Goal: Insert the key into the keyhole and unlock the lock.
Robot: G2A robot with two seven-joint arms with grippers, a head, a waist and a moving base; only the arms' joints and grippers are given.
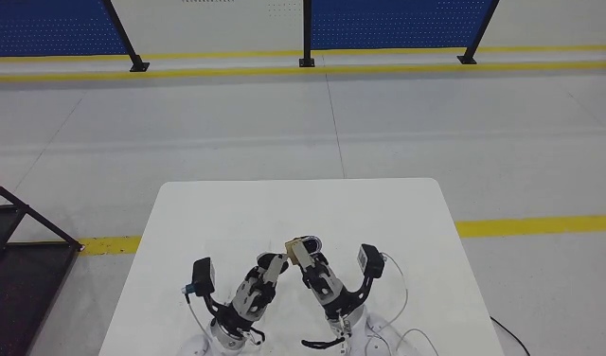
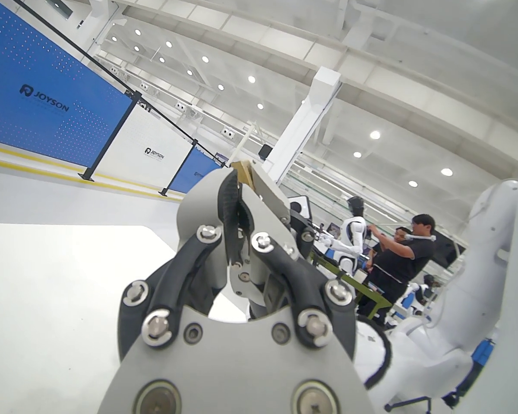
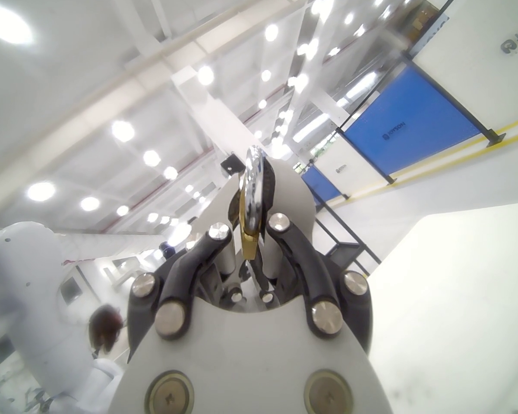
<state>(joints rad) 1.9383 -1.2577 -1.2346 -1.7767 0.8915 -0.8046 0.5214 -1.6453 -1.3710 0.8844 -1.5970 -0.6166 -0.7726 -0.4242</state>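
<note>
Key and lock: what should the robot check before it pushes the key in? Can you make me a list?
1. The lock sits in the right gripper: ok, brass body pinched between its fingers.
2. The left gripper holds the key: ok, a brass piece pokes from its shut fingertips.
3. The two grippers are close together: ok, tips almost meet in the top view.
4. The key lines up with the keyhole: cannot tell, keyhole hidden.
5. The shackle is free: ok, it sticks out past the fingers.
</note>
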